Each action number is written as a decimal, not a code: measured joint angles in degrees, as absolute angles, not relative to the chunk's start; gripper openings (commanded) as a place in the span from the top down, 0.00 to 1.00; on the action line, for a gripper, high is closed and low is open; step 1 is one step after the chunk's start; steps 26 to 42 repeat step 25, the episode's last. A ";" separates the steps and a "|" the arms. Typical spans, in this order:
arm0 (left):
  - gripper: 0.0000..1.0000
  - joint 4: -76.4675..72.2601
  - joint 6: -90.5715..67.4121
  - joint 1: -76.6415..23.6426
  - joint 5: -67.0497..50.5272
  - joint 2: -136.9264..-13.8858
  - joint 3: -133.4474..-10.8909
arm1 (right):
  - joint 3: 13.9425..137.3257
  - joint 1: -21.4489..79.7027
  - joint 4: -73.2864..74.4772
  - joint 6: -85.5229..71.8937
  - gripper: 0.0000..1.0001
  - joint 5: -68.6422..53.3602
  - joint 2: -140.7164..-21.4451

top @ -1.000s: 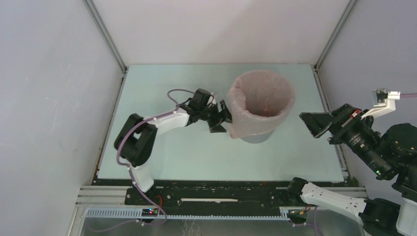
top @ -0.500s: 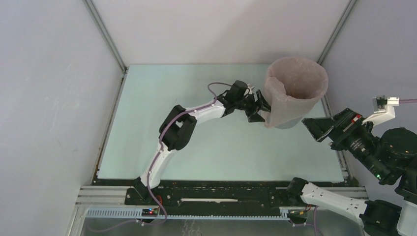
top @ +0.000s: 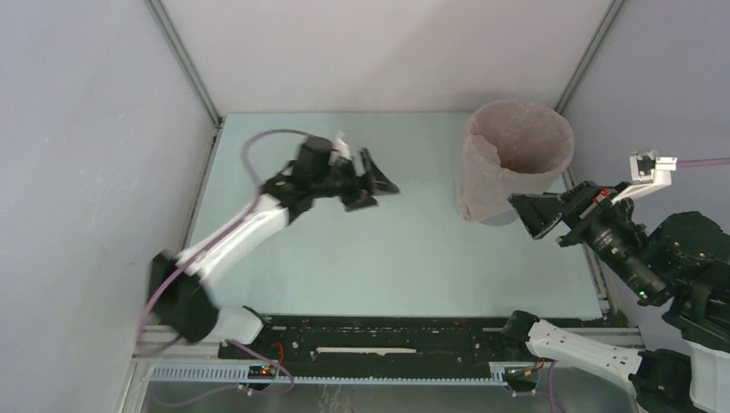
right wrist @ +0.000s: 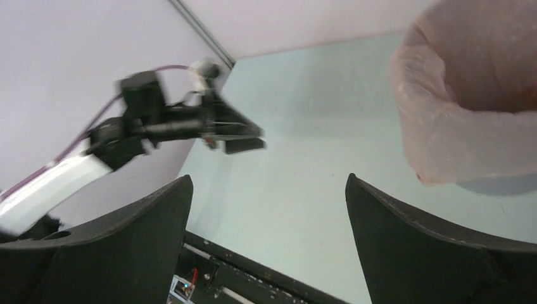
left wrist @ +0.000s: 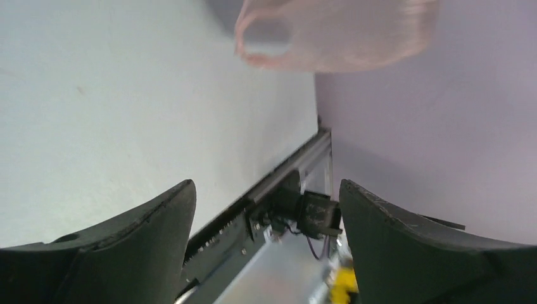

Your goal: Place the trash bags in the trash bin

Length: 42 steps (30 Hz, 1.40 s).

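We can see little of the light-grey round plastic bin (top: 498, 220) at the upper right of the overhead view. The wrinkly, translucent pale-pink film bag (top: 482, 172) lines it and drapes over its rim, leaving only a sliver of wall showing above the pale-green tabletop (top: 413, 258). The left arm is blurred. The left gripper (top: 381, 194), at upper centre, has its jaws spread wide and empty, well apart from the bin. The right gripper (right wrist: 269, 180) also has its jaws spread wide, holding nothing, high above the table, well clear of the bag.
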<state>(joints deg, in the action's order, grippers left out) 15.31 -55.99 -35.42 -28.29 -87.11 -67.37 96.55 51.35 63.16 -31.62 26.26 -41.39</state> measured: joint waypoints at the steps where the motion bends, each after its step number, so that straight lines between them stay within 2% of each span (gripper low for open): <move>1: 0.09 17.78 -53.58 -33.91 -26.35 -81.08 -67.37 | 96.03 51.35 61.04 -30.24 0.00 25.58 -41.65; 6: 0.01 30.41 -43.88 -31.64 -15.11 -58.15 -76.29 | 96.64 51.35 51.96 -25.52 0.00 25.10 -45.08; 15: 0.00 37.76 -34.83 -31.73 5.13 -40.62 -98.50 | 98.80 51.35 45.12 -20.69 0.00 26.46 -50.15; 23: 0.00 40.71 -29.89 -31.73 12.25 -38.70 -107.50 | 101.43 51.40 45.54 -21.47 0.00 28.84 -51.62; 42: 0.00 41.45 -29.36 -31.73 13.02 -38.74 -107.59 | 101.43 51.42 45.60 -22.00 0.00 29.47 -51.62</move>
